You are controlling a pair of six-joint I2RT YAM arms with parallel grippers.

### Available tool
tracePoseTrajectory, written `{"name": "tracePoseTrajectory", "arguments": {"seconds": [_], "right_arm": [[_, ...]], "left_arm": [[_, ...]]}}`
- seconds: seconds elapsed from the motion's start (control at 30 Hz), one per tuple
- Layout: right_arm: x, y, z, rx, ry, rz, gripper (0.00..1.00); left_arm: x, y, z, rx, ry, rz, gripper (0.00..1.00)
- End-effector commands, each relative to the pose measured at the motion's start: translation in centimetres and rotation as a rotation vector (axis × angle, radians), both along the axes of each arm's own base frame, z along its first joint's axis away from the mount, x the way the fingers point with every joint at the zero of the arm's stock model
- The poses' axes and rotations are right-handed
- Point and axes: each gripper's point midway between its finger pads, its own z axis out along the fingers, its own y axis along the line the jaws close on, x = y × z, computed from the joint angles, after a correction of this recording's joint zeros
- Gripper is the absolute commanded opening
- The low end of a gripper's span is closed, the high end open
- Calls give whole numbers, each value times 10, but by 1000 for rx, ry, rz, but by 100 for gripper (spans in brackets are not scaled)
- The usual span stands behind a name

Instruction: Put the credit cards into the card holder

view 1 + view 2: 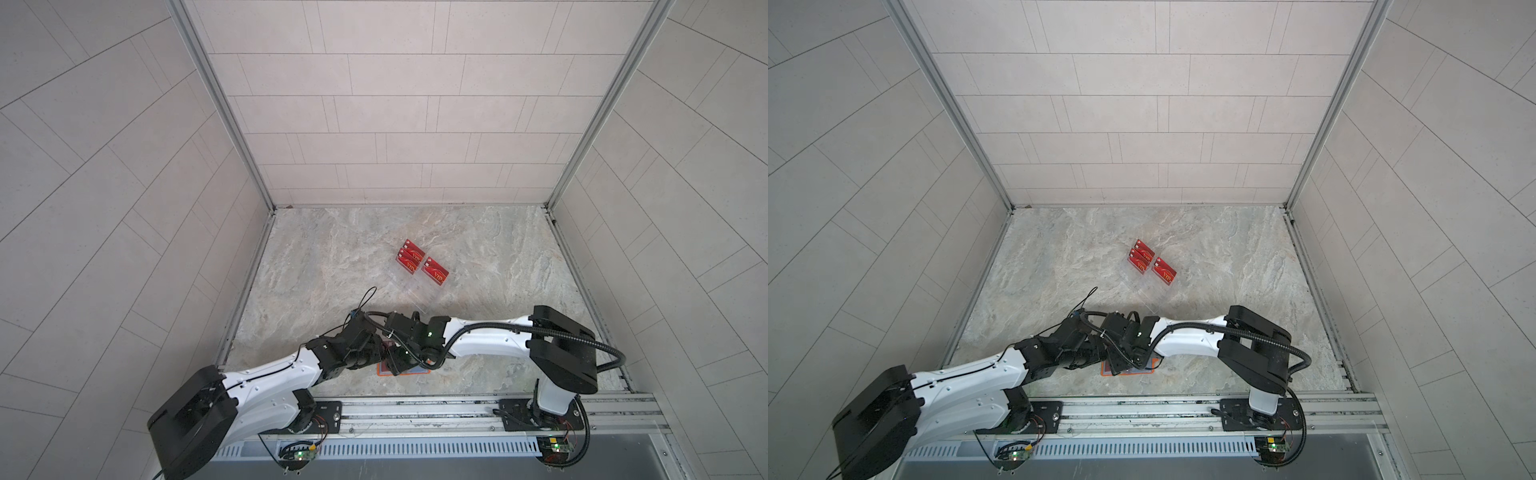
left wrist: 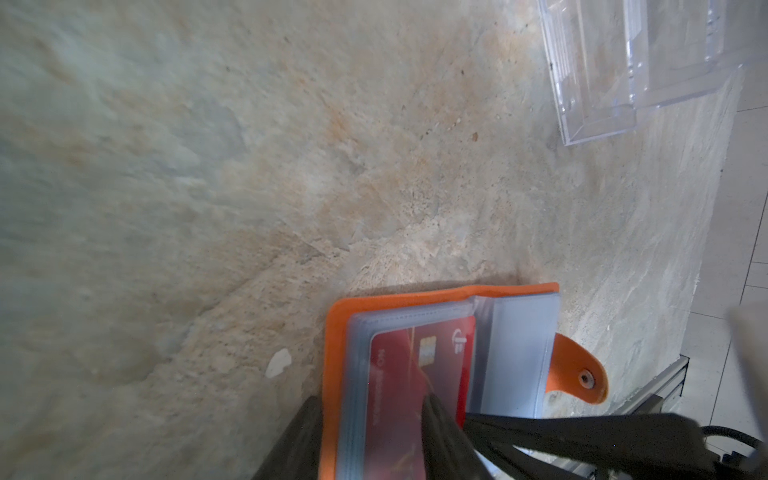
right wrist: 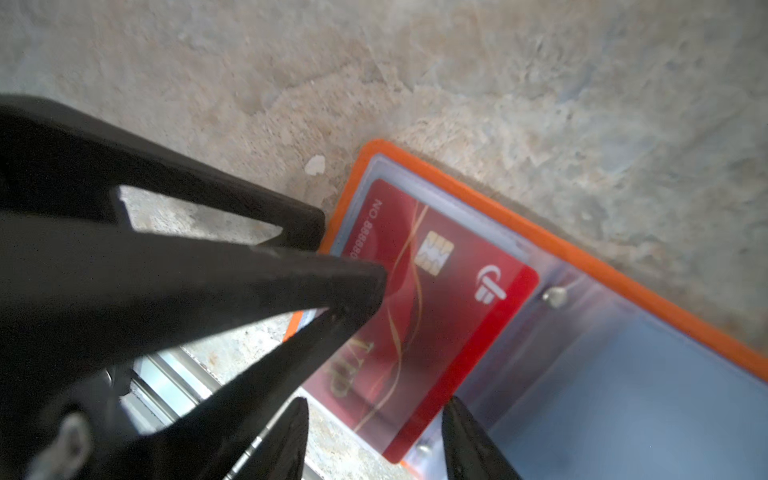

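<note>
The card holder [image 3: 540,232] lies spread flat on the table [image 1: 324,266] at six o'clock, close to the front rail. In both top views my wrists hide all but a strip of its orange. A red card [image 3: 436,332] sits mostly inside a clear sleeve [image 3: 582,324], with one long edge sticking out.

My left gripper [image 3: 347,253] stands astride the holder's rim. One fingertip lies on the sleeve over the card and its mate is just outside the orange edge; whether they clamp anything I cannot tell. My right gripper [image 3: 374,401] has its jaws apart, one tip on each side of the card's near end. I cannot tell if they pinch it or only flank it.

More red cards [image 1: 435,272] stand in the clear rack [image 1: 411,293], at twelve o'clock from the holder and well apart from it.
</note>
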Motion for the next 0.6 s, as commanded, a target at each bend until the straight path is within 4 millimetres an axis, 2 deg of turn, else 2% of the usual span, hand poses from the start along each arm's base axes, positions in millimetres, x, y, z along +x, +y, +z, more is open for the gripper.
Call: {"name": "tracePoseTrajectory", "arguments": {"seconds": [0.0, 0.07, 0.23, 0.37, 0.57], "right_arm": [[5, 17, 15, 80, -21, 12, 54], [9, 10, 18, 70, -36, 3, 54], [25, -22, 21, 24, -62, -53, 53], [30, -29, 19, 24, -61, -59, 49], [29, -31, 8, 5, -46, -35, 25]], "left_arm": [[-7, 1, -7, 15, 40, -16, 44], [-7, 0, -3, 16, 36, -19, 44], [-3, 9, 7, 72, 9, -28, 47], [-2, 16, 9, 82, 25, -16, 46], [-2, 17, 13, 77, 67, -63, 49]]}}
